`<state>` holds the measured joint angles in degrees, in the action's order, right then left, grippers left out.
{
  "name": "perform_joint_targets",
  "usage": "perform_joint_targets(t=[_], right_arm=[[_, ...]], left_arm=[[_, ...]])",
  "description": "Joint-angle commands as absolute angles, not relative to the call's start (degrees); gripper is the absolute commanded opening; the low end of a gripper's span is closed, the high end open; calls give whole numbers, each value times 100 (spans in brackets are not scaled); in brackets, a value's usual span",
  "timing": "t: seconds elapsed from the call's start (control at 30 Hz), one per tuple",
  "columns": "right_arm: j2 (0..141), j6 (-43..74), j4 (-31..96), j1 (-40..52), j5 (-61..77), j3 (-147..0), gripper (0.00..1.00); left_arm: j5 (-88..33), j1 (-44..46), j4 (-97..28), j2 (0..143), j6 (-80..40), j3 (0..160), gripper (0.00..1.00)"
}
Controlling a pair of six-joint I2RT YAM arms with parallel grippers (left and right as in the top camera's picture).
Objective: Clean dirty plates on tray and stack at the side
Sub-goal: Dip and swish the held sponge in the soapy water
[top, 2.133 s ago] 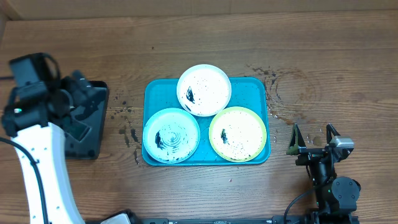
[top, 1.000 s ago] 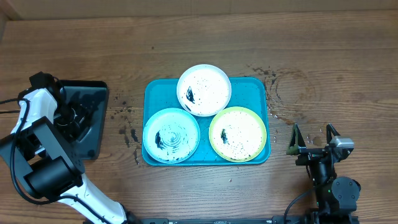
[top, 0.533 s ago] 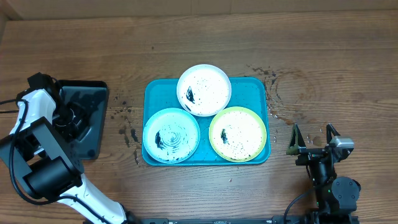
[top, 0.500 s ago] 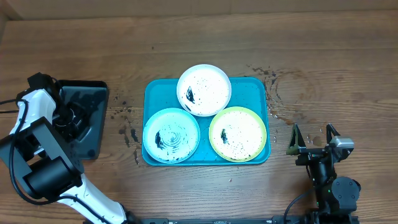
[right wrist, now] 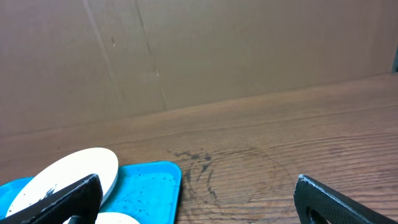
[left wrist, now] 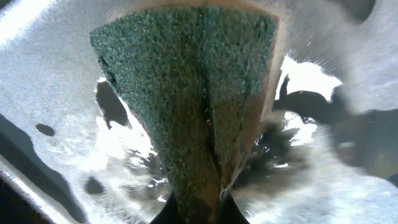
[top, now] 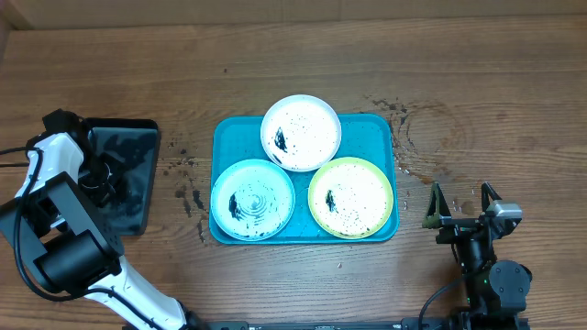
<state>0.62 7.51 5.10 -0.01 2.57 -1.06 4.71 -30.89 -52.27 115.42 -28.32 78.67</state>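
Three dirty plates lie on the turquoise tray [top: 233,137]: a white one [top: 301,133] at the back, a light blue one [top: 252,199] front left, a yellow-green one [top: 350,197] front right, all with black specks and smears. My left gripper [top: 103,174] is down in the black tray [top: 133,197], far left of the plates. Close up, a green sponge [left wrist: 193,93] is pinched and folded between its shut jaws [left wrist: 214,208]. My right gripper [top: 461,203] stands open right of the turquoise tray, nothing between its fingers [right wrist: 199,205]. The white plate [right wrist: 68,174] shows at its left.
The black tray's floor [left wrist: 50,81] is wet and foamy around the sponge. Dark splash marks [top: 188,188] stain the wood between the two trays, and more stains [top: 404,128] lie right of the turquoise tray [right wrist: 149,186]. A cardboard wall [right wrist: 186,50] bounds the far side.
The left arm came down into the black tray and its jaws shut on the sponge. Plates, turquoise tray and right arm have not moved.
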Motion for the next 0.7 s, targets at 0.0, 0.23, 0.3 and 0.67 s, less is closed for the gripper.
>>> perform_joint_targets(t=[0.0,0.23,0.3,0.67], right_arm=[[16,794,469,-12,242,-49,100],[16,792,469,-12,242,-49,100],[16,794,469,-12,239,-47,100],[16,794,469,-12,242,-49,100]], left_arm=[[585,-3122,-5177,11655,-2832,7808,4],[958,-3122,-4517,11655,-2832,7808,70],[963,-3122,-4320,11655,-2829,7808,81],[1354,-3122,-3719,11657,-2829,7808,100]])
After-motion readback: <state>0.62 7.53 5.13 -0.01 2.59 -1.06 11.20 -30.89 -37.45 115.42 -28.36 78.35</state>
